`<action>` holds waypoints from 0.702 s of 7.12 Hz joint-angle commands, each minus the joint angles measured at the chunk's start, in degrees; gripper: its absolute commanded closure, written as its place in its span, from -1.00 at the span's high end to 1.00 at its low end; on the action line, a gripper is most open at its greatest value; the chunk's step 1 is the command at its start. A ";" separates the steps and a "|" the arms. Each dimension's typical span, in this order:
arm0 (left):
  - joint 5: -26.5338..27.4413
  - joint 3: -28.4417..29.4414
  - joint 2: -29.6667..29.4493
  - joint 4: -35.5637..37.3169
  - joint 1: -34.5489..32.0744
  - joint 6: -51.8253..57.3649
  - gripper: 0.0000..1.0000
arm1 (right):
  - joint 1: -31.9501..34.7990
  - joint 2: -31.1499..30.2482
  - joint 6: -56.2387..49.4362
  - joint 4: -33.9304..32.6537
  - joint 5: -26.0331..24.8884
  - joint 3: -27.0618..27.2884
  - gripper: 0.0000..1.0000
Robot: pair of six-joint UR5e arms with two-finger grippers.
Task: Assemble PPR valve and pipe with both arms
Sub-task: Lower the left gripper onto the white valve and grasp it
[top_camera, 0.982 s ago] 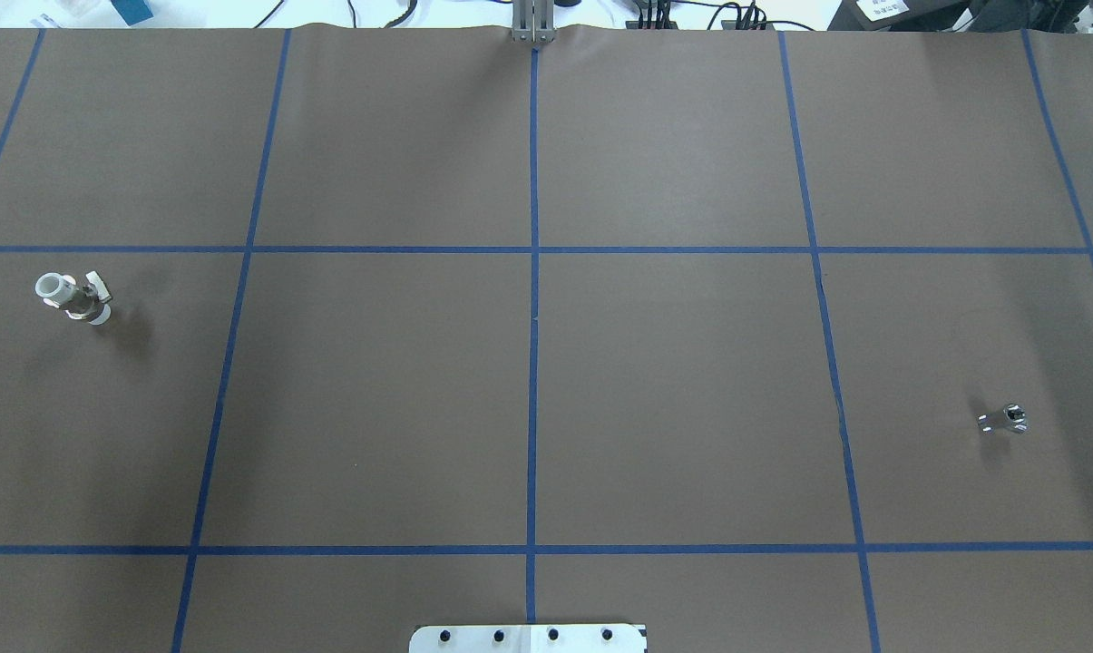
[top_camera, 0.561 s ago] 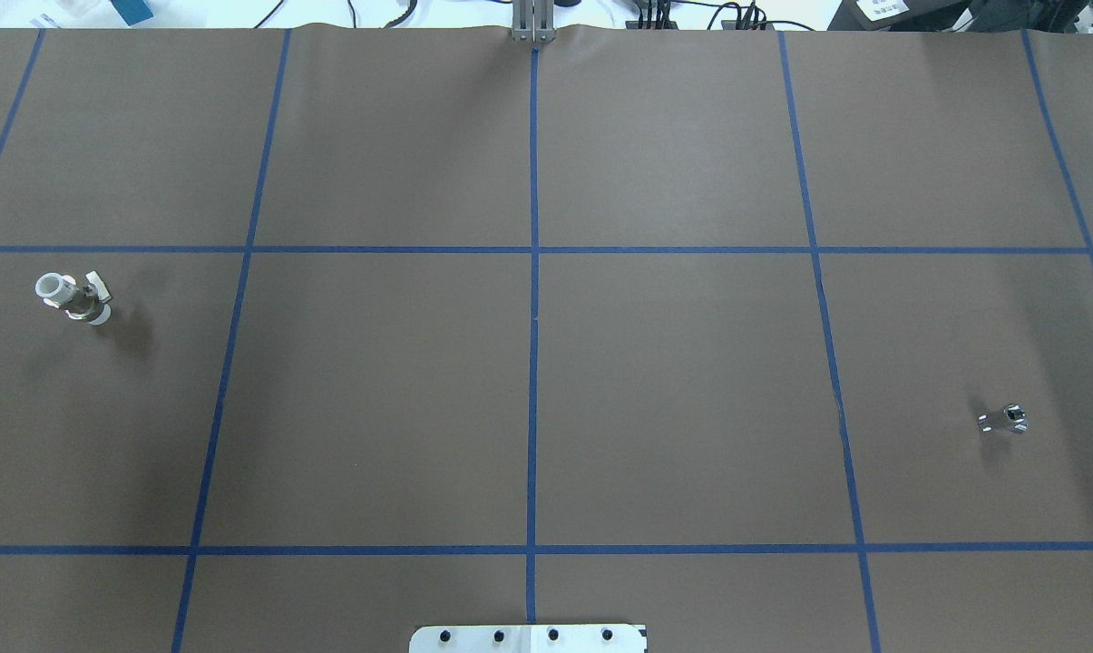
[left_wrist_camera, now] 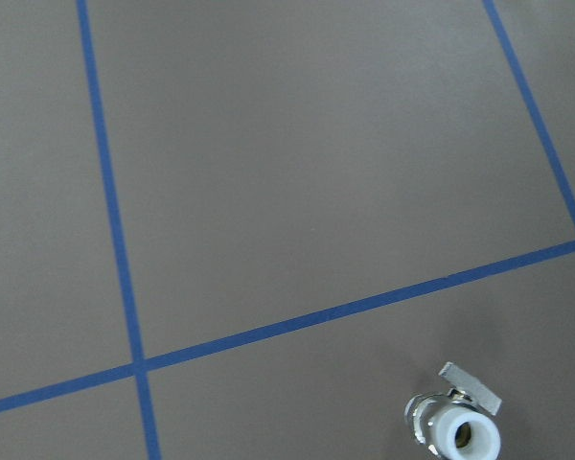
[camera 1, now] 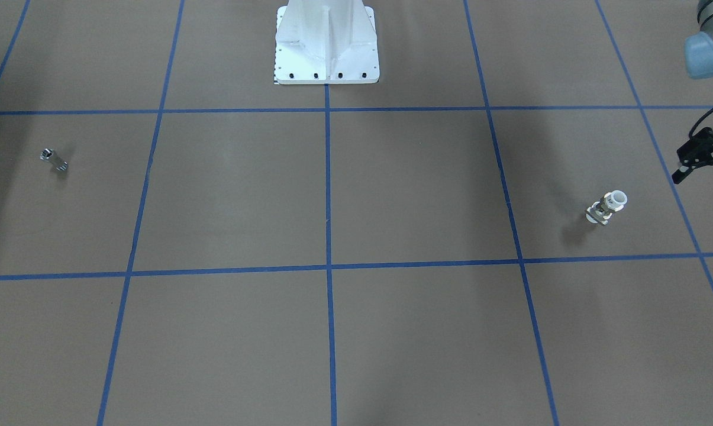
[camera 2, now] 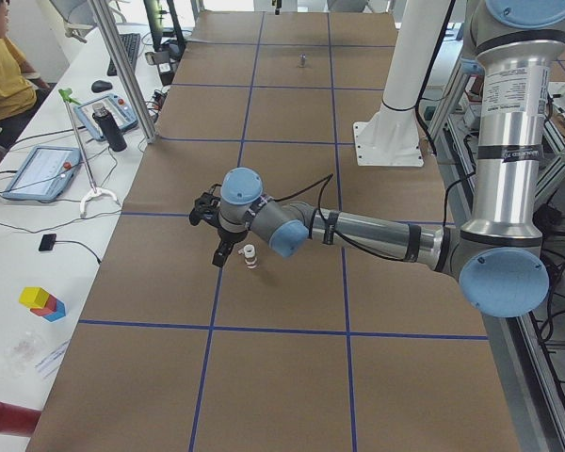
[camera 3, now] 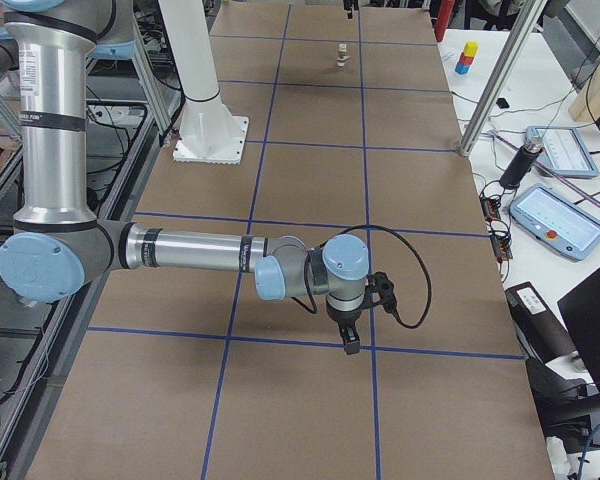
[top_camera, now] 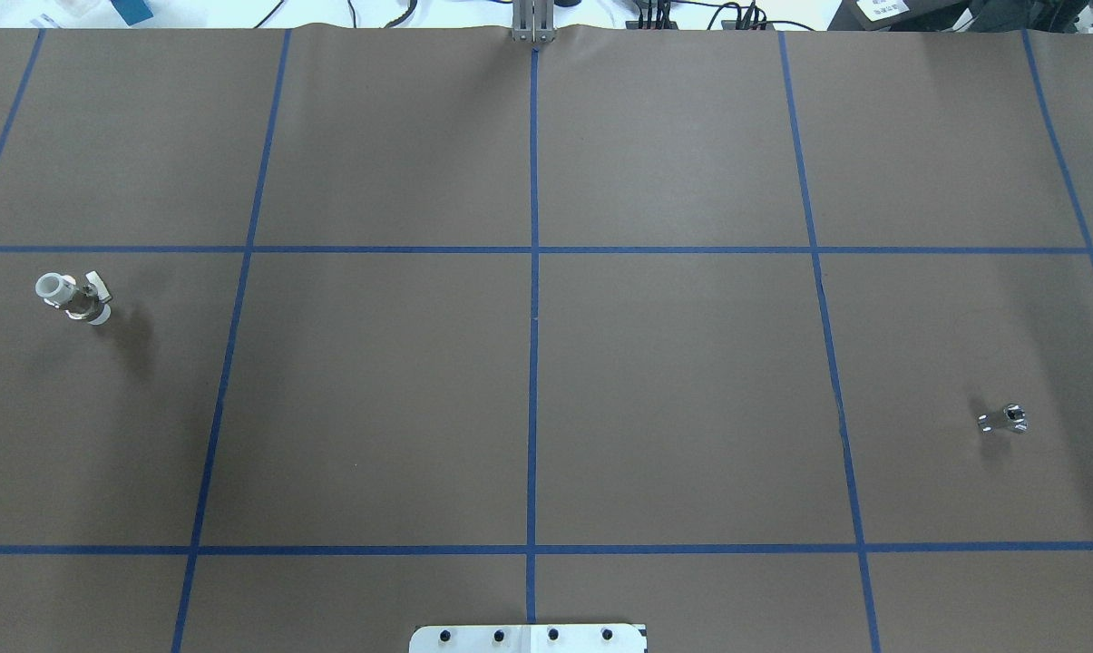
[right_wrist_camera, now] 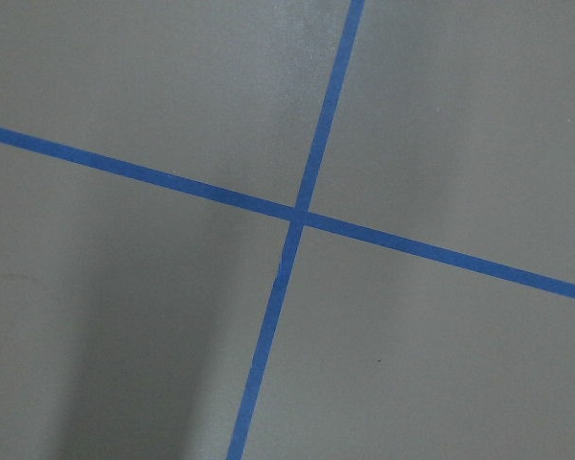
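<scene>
The valve [top_camera: 73, 297] stands on end on the brown table [top_camera: 673, 381], at the middle left of the overhead view, its white socket up and its metal handle to one side. In the front-facing view it sits at the middle right. The left arm [camera 2: 377, 234] comes in at that frame's right edge, its black jaws spread wide, empty, near the valve but not touching it. The left wrist view catches the valve in its lower right corner.

The small metal fitting [top_camera: 1004, 420] lies alone at the right of the overhead view, well apart from the valve.

The right arm [camera 3: 190, 250] stretches low across the centre of the right side view. Its jaws are spread wide. Its wrist view shows only crossing blue tape lines [right_wrist_camera: 302, 216].
</scene>
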 commanded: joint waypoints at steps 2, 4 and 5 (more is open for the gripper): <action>5.58 1.15 -0.17 -4.07 8.79 -10.74 1.00 | 0.00 0.00 0.00 0.01 -0.06 -0.09 1.00; 9.48 1.77 -0.35 -3.72 13.46 -10.94 1.00 | 0.00 0.00 0.00 0.01 -0.06 -0.09 1.00; 9.49 2.20 -0.35 -3.72 14.87 -11.46 1.00 | 0.00 0.00 0.00 0.01 -0.06 -0.09 1.00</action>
